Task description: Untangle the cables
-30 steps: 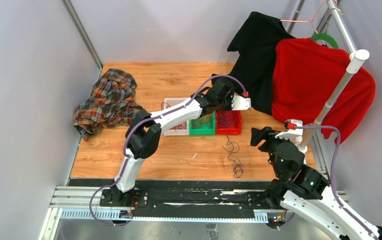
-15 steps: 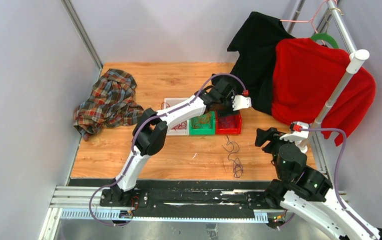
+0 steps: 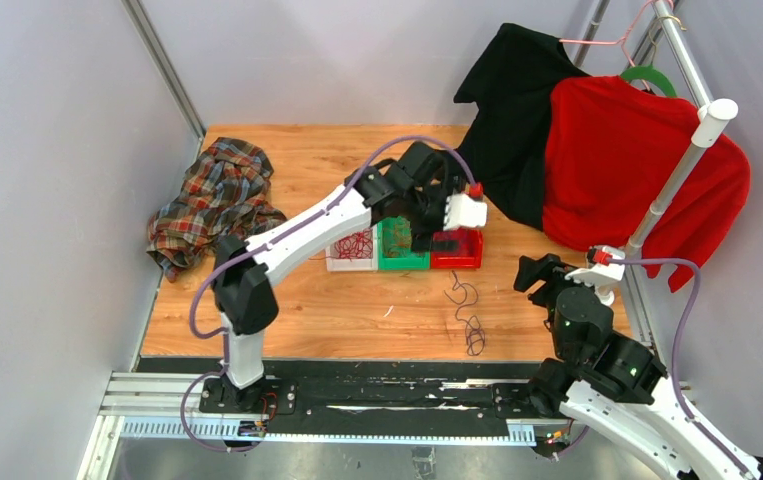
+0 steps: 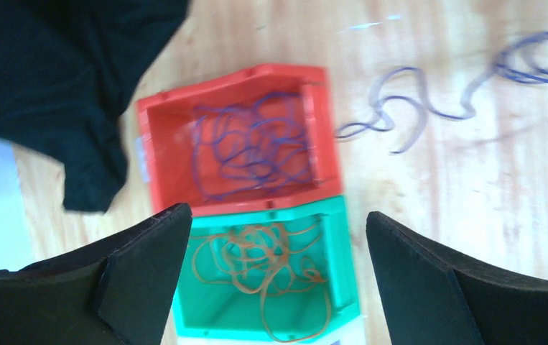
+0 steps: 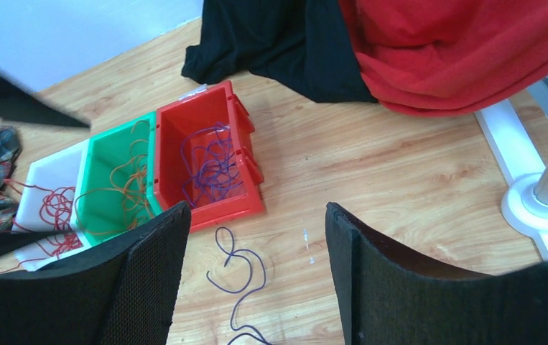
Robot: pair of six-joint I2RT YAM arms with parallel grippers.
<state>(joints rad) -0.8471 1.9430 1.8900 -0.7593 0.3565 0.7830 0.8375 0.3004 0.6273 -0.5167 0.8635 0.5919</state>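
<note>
- Sorting looks nearly finished: the left claw (image 4: 274,215) hangs spread wide and empty over the seam between the red box (image 4: 166,151) and the green box (image 4: 339,266).
- The purple cables (image 4: 249,147) lie coiled inside the red box, and the orange cables (image 4: 263,266) inside the green one.
- One loose purple cable (image 3: 467,315) lies snaking on the surface (image 3: 337,310), just near of the red box and outside all the boxes.
- The right claw (image 5: 256,208) is also spread and holds nothing. It points toward that strand from the right but sits well apart from it.
- The next move is probably fetching that strand (a fiddly job). The fingers must come right down to the wood and pinch a very thin, flat-lying wire.
- The right wrist view shows the red cables (image 5: 52,208) spilling over the white box (image 5: 55,172).
- Only the overhead view takes in both arms and the plaid shirt (image 3: 219,200) at far left.
</note>
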